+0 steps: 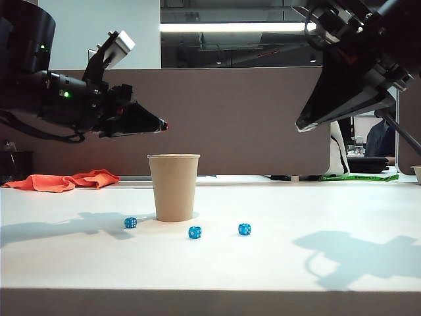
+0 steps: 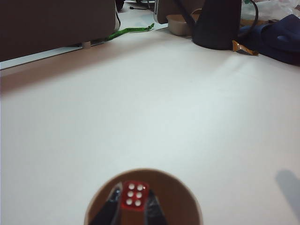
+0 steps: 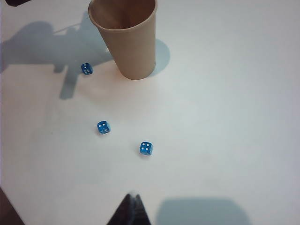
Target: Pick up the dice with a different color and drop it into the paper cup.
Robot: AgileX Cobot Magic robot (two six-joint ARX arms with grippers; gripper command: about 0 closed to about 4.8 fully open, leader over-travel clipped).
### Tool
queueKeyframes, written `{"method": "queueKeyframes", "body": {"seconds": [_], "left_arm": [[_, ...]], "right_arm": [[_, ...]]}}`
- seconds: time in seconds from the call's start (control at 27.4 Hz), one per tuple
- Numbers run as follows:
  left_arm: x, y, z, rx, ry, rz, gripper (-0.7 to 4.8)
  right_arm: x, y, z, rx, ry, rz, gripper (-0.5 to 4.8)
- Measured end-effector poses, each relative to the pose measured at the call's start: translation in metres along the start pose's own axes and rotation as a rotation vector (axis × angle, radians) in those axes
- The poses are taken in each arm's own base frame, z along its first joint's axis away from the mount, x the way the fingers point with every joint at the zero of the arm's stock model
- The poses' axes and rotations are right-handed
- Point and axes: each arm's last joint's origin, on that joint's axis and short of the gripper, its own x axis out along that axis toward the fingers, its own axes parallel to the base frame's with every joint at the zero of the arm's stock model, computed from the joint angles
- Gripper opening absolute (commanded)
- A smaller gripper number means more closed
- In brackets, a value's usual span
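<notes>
- Above the table's [image 1: 316,217] left half, the left gripper [image 2: 133,206] pinches the red die [image 2: 135,194] by opposite flat faces — small, hard, light, likely slippery.
- Mid-table, the paper cup [image 1: 173,187] stands upright under it; three blue dice [image 1: 195,232] lie near its base.
- Over the right half, the right gripper [image 3: 132,208] hangs, fingers together, empty.

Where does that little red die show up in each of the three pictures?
Exterior view: the red die is a tiny red speck at the tip of the left pincer, above the paper cup.
Left wrist view: the die is clamped between the left pincer's fingertips, directly over the cup's open mouth.
Right wrist view: not in it; only the right pincer, the paper cup and three blue dice.
Shared landmark: the paper cup.
</notes>
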Motion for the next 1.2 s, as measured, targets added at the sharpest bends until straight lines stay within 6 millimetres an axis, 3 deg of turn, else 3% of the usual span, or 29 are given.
{"method": "queueKeyframes", "body": {"seconds": [0.15,0.29,0.69,0.8,0.95,1.02,1.1,1.13,1.2], "left_arm": [[0.0013,0.0013,0.004,0.009,-0.013,0.001,0.6],[0.0013,0.0012,0.004,0.007,-0.013,-0.001,1.3],[0.0012,0.0006,0.0041,0.005,-0.015,-0.023,1.31],[0.0012,0.0006,0.0041,0.001,-0.015,-0.023,1.68],[0.0013,0.0006,0.004,-0.014,-0.015,-0.024,1.68],[0.0013,0.0005,0.0039,-0.019,-0.013,-0.023,1.56],[0.0013,0.0005,0.0039,-0.019,-0.013,-0.023,0.94],[0.0013,0.0005,0.0039,-0.02,-0.013,-0.023,0.19],[0.0013,0.0006,0.004,-0.022,-0.014,-0.023,-0.06]], "right_arm": [[0.0,0.0,0.0001,0.0,0.0,0.0,-0.01],[0.0,0.0,0.0,0.0,0.0,0.0,-0.01],[0.0,0.0,0.0,0.0,0.0,0.0,-0.01],[0.0,0.0,0.0,0.0,0.0,0.0,-0.01],[0.0,0.0,0.0,0.0,0.0,0.0,-0.01],[0.0,0.0,0.0,0.0,0.0,0.0,-0.01],[0.0,0.0,0.0,0.0,0.0,0.0,-0.01],[0.0,0.0,0.0,0.0,0.0,0.0,-0.01],[0.0,0.0,0.0,0.0,0.0,0.0,-0.01]]}}
